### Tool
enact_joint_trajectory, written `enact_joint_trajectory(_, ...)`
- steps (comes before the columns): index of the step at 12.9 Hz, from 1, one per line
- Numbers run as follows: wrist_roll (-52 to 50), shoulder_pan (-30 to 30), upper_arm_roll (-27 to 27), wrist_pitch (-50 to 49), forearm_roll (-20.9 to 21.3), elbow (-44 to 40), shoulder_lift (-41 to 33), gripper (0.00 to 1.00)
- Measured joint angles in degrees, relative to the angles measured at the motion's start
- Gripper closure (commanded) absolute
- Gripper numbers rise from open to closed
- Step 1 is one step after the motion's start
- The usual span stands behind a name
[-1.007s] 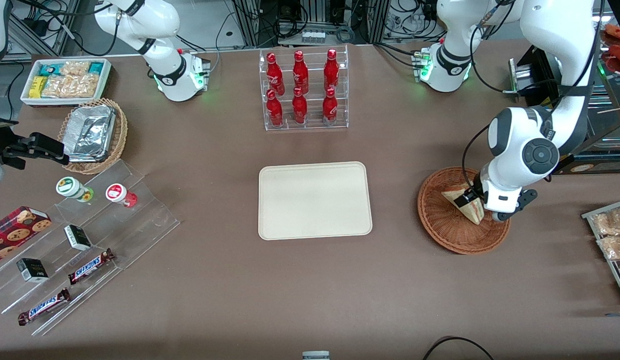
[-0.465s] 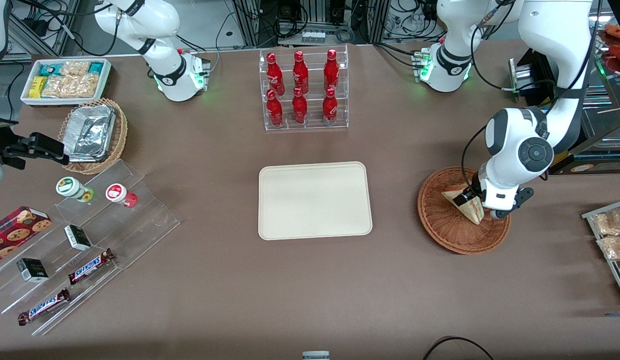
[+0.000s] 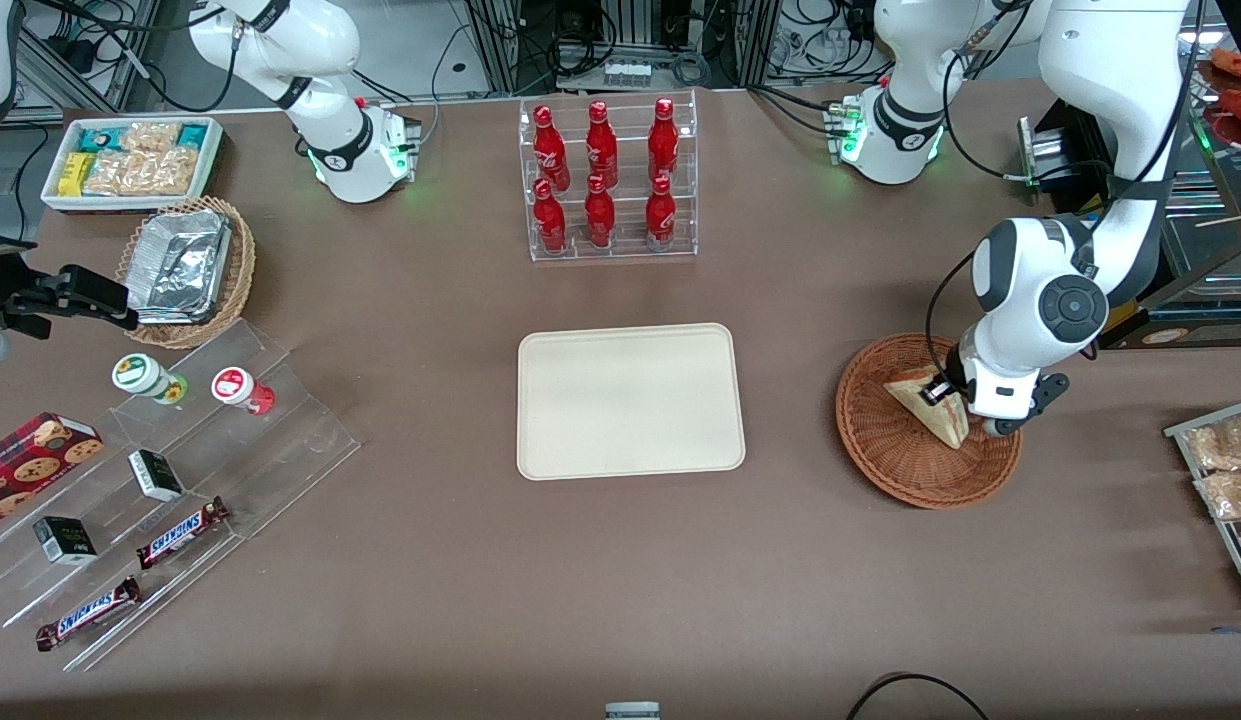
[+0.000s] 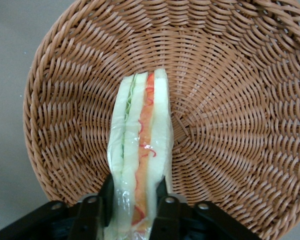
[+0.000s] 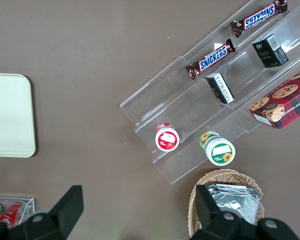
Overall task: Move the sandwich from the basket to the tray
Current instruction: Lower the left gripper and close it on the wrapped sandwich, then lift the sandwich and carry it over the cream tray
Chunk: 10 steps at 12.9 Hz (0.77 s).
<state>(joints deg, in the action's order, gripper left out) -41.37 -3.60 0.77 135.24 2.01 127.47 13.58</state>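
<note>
only wrist view shows tool [image 4: 132, 210] squeezing sandwich [image 4: 140, 160] edge over basket [image 4: 230, 100].

The working arm's wrist hides some of the claw [image 3: 942, 392] from the front, along with part of the basket [image 3: 885, 440] rim. The sandwich's [image 4: 139, 165] gripped end runs off frame.

Counts, front view:
- six red bottles [image 3: 600, 175] in the clear rack, top centre
- two Snickers bars [image 3: 180, 532], lower left
- two small dark boxes [image 3: 155, 474], lower left
- two lidded cups [image 3: 148, 377], left
- one cookie box [image 3: 30, 459]
- one sandwich [image 3: 925, 405], two baskets [image 3: 880, 440], one tray [image 3: 630, 400]
- one gripper [image 3: 942, 392], clamped on the sandwich
</note>
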Motion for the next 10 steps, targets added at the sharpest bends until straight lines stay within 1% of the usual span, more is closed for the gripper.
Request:
enact_joint_trajectory(5,-0.2,-0.1,0.1,-1.2,0.0,-1.0,-0.1,1.00)
enact_joint_trajectory(7,-0.2,-0.8,0.6,-5.1,0.0,-4.0,-0.2,1.00)
enact_joint_trajectory(10,-0.2,-4.2,1.9,-9.2,0.0,-8.1,-0.4,1.00)
